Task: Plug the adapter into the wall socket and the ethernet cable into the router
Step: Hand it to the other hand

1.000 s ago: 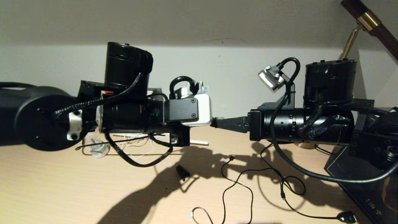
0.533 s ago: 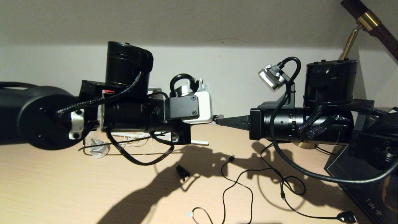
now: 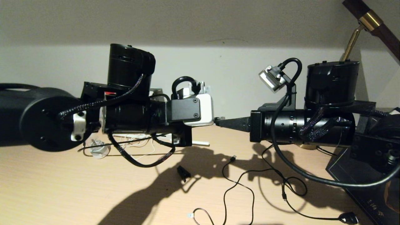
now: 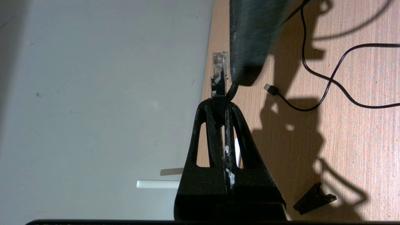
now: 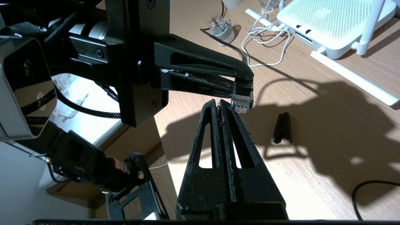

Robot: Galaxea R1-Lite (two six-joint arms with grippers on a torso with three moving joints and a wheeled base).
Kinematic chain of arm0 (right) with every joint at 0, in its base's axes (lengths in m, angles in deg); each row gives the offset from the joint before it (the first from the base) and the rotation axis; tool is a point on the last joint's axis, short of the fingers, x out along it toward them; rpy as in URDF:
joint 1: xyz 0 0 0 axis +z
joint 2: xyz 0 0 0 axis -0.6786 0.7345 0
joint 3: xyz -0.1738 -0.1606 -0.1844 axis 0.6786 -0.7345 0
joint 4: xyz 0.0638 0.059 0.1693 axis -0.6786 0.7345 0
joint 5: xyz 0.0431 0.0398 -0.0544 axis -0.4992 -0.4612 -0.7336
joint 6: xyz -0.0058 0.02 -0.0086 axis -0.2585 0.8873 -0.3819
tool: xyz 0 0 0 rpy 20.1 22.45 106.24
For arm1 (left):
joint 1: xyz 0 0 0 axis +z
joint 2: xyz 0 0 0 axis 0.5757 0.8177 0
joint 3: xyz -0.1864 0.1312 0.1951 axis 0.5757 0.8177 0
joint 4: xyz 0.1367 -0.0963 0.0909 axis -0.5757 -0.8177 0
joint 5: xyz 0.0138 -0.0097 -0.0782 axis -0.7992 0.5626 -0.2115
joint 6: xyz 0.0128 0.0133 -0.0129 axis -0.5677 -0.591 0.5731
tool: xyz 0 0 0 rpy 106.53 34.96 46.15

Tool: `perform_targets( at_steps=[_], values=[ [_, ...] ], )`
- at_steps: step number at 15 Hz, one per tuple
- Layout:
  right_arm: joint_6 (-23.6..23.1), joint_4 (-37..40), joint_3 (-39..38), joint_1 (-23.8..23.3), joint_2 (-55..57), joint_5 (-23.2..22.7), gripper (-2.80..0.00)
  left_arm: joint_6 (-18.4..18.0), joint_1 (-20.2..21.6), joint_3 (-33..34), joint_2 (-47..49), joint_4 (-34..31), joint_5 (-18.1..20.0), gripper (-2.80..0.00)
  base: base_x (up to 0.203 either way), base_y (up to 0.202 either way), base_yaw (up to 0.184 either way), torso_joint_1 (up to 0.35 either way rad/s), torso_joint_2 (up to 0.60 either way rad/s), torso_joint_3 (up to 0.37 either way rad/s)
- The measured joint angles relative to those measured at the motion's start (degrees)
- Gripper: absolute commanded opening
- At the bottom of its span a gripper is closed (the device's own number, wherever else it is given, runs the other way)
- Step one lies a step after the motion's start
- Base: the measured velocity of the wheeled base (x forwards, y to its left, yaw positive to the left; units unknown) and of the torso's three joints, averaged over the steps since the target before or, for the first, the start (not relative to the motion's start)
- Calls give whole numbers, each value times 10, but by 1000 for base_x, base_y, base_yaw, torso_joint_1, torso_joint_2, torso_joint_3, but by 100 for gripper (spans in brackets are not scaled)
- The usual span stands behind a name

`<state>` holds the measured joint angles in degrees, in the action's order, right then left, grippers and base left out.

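- Head view: both arms reach level toward each other above the wooden desk [image 3: 62, 193]. The right gripper [image 3: 220, 121] meets the left arm at centre frame. A black cable [image 3: 250, 187] trails across the desk at 5 o'clock.
- Left wrist view: the left gripper [image 4: 223, 107] has its jaws pressed tight on the ethernet cable [image 4: 218, 70], whose clear connector sticks out past the tips toward 12 o'clock.
- Right wrist view: the right gripper [image 5: 222, 104] has its jaws closed together, holding nothing, tips just beside the connector. The router [image 5: 334, 28] lies at 1 o'clock; a black clip [image 5: 282, 127] lies at 3 o'clock.
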<state>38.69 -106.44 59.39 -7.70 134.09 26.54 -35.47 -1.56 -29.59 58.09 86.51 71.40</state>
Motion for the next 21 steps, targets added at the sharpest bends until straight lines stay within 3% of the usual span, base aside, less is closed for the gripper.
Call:
perform_targets(
  at_steps=[13, 14, 21],
  values=[
    [3, -1, 10, 0, 6, 15, 0, -1, -2, 4, 0, 0, 0, -280, 0, 0, 0, 0, 0, 0],
    [3, -1, 11, 0, 8, 15, -280, -1, -2, 4, 0, 0, 0, -280, 0, 0, 0, 0, 0, 0],
    [4, -1, 15, 0, 12, 19, -280, 0, -8, 6, 0, 11, 0, -280, 0, 0, 0, 0, 0, 0]
  ],
)
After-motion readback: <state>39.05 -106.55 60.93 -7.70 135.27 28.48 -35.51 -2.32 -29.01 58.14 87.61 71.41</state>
